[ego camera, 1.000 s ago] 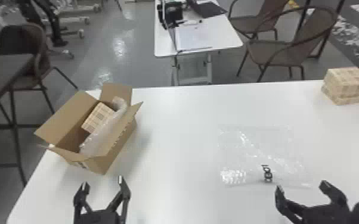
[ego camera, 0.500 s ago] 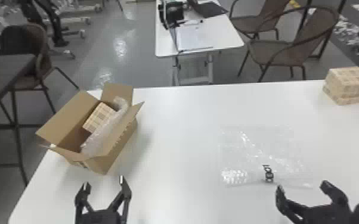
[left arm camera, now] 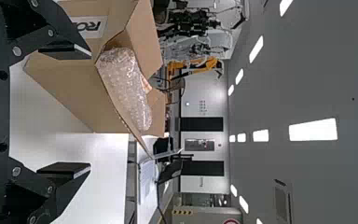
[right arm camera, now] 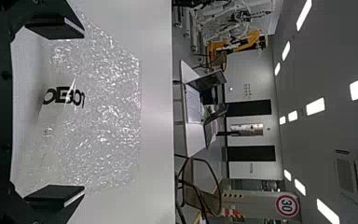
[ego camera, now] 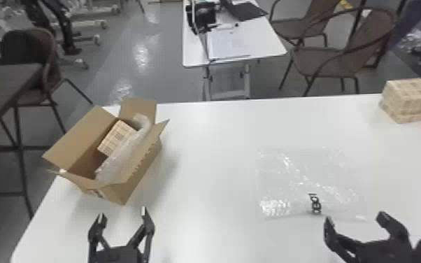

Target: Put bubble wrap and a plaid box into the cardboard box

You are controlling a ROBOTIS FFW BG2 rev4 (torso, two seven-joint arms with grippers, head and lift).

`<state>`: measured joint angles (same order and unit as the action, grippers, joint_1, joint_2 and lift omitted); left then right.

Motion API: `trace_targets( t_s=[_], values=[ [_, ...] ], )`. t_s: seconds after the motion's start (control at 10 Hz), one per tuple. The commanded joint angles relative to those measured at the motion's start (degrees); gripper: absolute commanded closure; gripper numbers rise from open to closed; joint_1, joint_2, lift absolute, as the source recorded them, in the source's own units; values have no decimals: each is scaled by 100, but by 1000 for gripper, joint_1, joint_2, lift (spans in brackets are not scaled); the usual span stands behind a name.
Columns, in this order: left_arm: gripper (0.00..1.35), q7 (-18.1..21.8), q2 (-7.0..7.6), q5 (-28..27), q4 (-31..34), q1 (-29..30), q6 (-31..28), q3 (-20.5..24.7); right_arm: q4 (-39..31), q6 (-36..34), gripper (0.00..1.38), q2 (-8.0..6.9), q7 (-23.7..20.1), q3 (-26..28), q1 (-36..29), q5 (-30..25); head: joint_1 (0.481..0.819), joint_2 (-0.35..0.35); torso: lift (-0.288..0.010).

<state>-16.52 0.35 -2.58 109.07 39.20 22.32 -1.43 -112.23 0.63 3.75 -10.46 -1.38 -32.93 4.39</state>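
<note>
1. Here's the star, the bubble-wrap sheet [ego camera: 307, 178]: clear, spread flat on the white table [ego camera: 213, 157], and glittering! The right wrist view shows crinkles and bright flecks all over it, with black print along one side.
2. In the head view, milky bubbles crowd its near left corner, and the print sits by the near edge, just beyond the right gripper [ego camera: 356, 217].
3. That right gripper has its fingers well spread, nothing between the tips.
4. Over to the left, the cardboard box [ego camera: 145, 166]: plain brown, set at an angle, flaps up and splayed. The left wrist view catches a pale label [left arm camera: 89, 26] with dark print.
5. Inside it, a plaid box [ego camera: 117, 136] leans at a tilt, cream with tan and brown checks.
6. Beside that, a bubble-wrap bundle [ego camera: 122, 154], long, whitish and puffy, lies along the box's right side; its bubbles shine in the left wrist view.
7. The left gripper [ego camera: 123, 214] is on the near side of the cardboard box, fingers apart and empty.
8. And at the far right corner, pale plaid boxes [ego camera: 409, 99], seemingly stacked, softly checked in beige, upright on the table.
</note>
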Motion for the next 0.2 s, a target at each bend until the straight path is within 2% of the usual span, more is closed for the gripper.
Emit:
trace_targets(
  t_s=[0.0, 0.1],
  values=[
    [420, 0, 1, -5, 0, 0, 0, 3, -1, 7, 122, -5, 9, 6, -3, 0, 695, 130, -110],
    [420, 0, -8, -5, 0, 0, 0, 3, -1, 16, 122, -14, 26, -3, -3, -9, 695, 131, -110]
  ],
)
